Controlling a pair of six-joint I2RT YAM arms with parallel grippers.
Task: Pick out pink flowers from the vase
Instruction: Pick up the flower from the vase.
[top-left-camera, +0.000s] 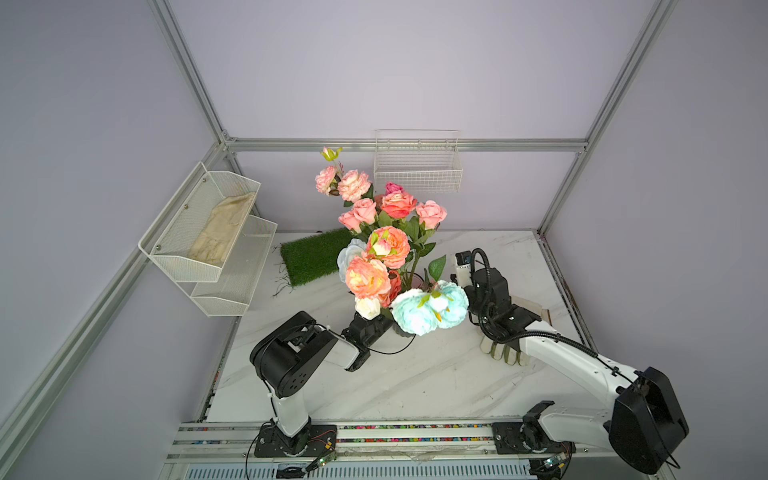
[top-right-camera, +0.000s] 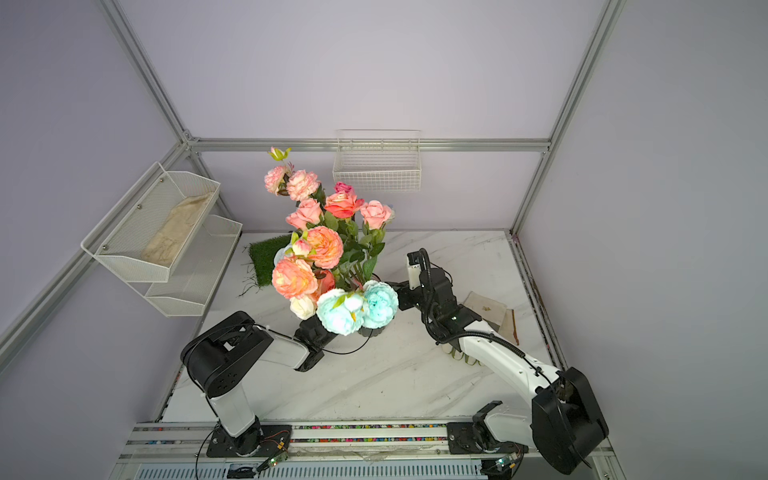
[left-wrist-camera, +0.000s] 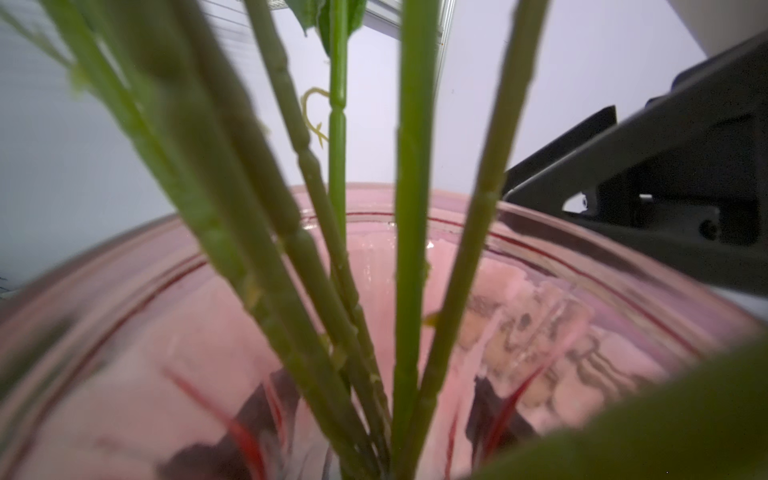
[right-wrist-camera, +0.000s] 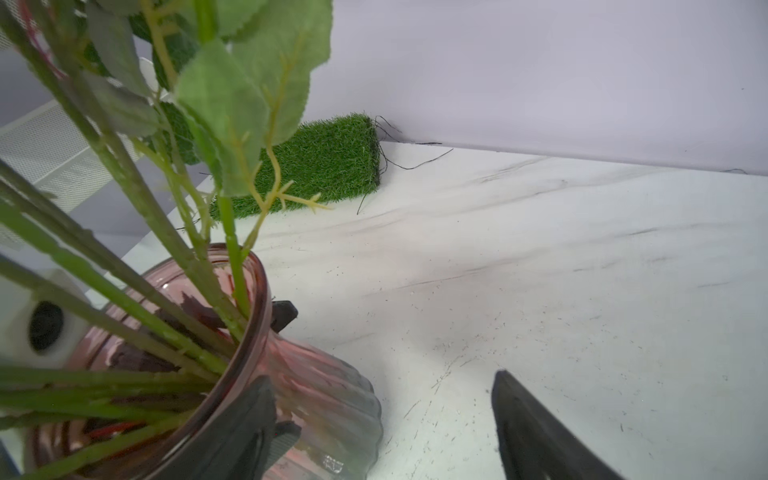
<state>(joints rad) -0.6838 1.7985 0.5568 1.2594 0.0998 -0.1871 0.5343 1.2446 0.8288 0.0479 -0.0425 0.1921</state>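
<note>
On the table (top-left-camera: 415, 382), mid-frame in both top views, the pink flowers (top-left-camera: 388, 247) stand in the vase (right-wrist-camera: 324, 399); the left gripper (top-left-camera: 376, 326) clamps the vase's narrow neck; the right gripper (right-wrist-camera: 384, 378), jaws wide and empty, sits just right of the rim; the stems (right-wrist-camera: 232, 270) rise steeply, so the free right arm looks best placed.

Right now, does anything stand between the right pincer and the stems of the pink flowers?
Yes. The right pincer is open low beside the vase, so its glass wall and rim shield the stems at that height. Above the rim, leaves hang on the pincer's side, and the pale blue peonies hang over it.
</note>
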